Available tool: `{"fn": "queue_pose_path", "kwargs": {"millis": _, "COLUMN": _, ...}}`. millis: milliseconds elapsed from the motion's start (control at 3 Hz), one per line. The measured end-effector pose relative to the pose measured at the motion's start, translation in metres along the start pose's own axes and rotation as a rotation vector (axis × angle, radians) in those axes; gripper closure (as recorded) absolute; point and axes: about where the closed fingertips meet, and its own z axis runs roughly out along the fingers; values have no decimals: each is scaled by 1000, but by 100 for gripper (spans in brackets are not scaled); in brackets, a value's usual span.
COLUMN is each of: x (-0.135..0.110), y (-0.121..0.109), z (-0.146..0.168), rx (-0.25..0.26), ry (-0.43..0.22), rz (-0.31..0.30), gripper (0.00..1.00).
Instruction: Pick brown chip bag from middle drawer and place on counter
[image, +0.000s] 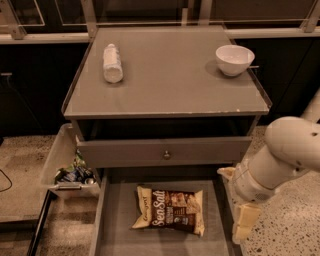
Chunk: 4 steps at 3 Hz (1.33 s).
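Note:
The brown chip bag lies flat on the floor of the open middle drawer, its "Sea Salt" script facing up. The counter is the grey cabinet top above it. My gripper hangs at the drawer's right edge, to the right of the bag and apart from it. Its cream fingers stand apart, open and empty. The white arm reaches in from the right.
A white bottle lies on the counter's left side and a white bowl stands at its right. The closed drawer front with a round knob sits above the open drawer. A bin of clutter stands on the floor at left.

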Motion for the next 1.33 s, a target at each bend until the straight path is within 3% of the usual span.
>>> {"fn": "queue_pose_path", "kwargs": {"millis": 333, "x": 5, "y": -8, "z": 61, "rx": -32, "ry": -55, "rz": -3, "gripper": 0}}
{"fn": "queue_pose_path", "kwargs": {"millis": 1000, "x": 17, "y": -45, "z": 172, "rx": -27, "ry": -127, "rz": -4, "gripper": 0}}
{"fn": "queue_pose_path", "kwargs": {"millis": 1333, "x": 17, "y": -45, "z": 172, "rx": -27, "ry": -127, "rz": -4, "gripper": 0}}
